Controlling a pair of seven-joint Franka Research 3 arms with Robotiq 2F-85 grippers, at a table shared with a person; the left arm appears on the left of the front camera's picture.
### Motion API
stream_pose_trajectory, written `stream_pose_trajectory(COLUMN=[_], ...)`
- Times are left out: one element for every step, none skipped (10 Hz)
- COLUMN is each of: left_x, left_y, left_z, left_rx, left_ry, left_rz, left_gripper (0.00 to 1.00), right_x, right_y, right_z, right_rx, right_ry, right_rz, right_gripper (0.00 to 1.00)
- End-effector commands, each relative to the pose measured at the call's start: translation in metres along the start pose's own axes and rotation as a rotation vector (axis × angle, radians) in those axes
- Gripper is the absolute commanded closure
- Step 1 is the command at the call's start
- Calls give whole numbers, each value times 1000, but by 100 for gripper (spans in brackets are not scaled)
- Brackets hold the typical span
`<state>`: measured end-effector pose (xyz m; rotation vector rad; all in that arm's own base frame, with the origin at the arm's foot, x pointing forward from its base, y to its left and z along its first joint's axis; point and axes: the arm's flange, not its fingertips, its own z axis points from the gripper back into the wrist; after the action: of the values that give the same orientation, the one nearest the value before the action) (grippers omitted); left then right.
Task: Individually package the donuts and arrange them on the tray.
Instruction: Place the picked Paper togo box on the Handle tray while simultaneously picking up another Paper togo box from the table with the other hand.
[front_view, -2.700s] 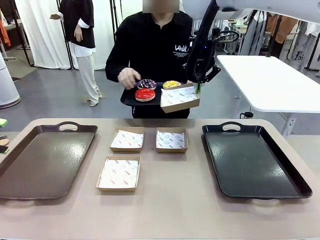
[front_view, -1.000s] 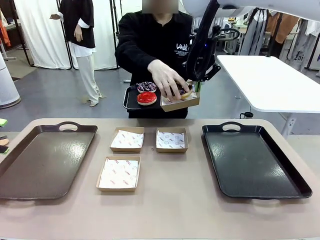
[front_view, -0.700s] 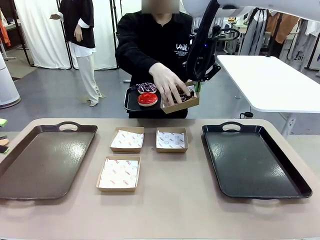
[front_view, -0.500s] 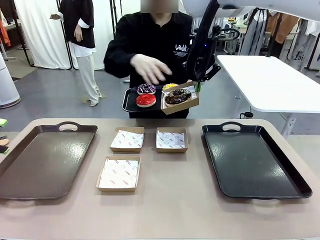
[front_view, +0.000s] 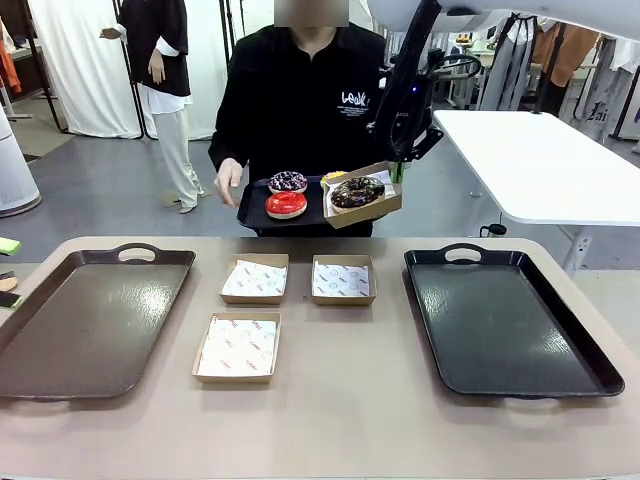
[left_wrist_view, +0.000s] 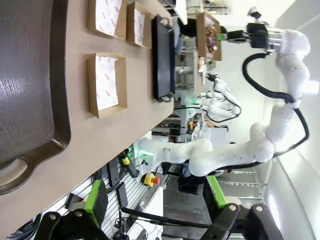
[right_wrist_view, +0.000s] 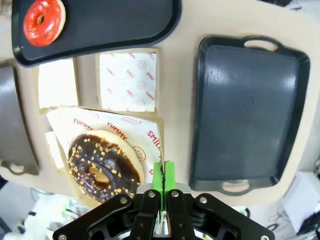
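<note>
Clamping the rim of a cardboard box (front_view: 366, 208) containing the chocolate donut (front_view: 356, 191), the right gripper (right_wrist_view: 163, 172) holds it aloft beside the person's tray (front_view: 255, 208) bearing the red donut (front_view: 286, 203); left gripper (left_wrist_view: 155, 195) fingers spread, empty.

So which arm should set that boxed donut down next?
Right: the right tool pinches the box holding the chocolate donut, and the black tray lies that side; the left tool hangs open.

The right arm comes in high, its wrist turned down. The right gripper (front_view: 397, 175) points downward, and its green pads (right_wrist_view: 158, 175) are pinched flat together on the wall of a box (right_wrist_view: 125, 121) just beyond the fingertips. The left gripper (left_wrist_view: 155, 210) holds nothing, with its fingers (left_wrist_view: 95, 202) spread wide apart.
</note>
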<state>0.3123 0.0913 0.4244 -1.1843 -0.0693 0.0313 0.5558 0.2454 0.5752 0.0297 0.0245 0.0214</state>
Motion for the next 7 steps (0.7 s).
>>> stream_pose_trajectory(left_x=[17,25,36,42,49,58,62], left_y=[-48,-77,-107,-133,-154,-173,-188], left_z=[-12,-20,-33,-49,-68,-89,-111], left_rx=[211,301,408,497,578,663,724], left_ry=[95,140,187,219,259,283,281], left_rz=[64,84,82,86,94,109,105], left_gripper=[0,0,0,0,0,0,0], right_x=[-35,-51,-62,-71,-77,-81,-85], right_y=[-56,-82,-108,-133,-155,-174,-188], right_z=[5,2,-4,-11,-21,-37,-52], right_rx=[9,1,4,-9,-1,24,34], right_ry=[-1,-21,-56,-66,-77,-84,-80], right_rz=[58,76,66,40,22,-2,-26], right_gripper=[99,99,99,99,99,99,99])
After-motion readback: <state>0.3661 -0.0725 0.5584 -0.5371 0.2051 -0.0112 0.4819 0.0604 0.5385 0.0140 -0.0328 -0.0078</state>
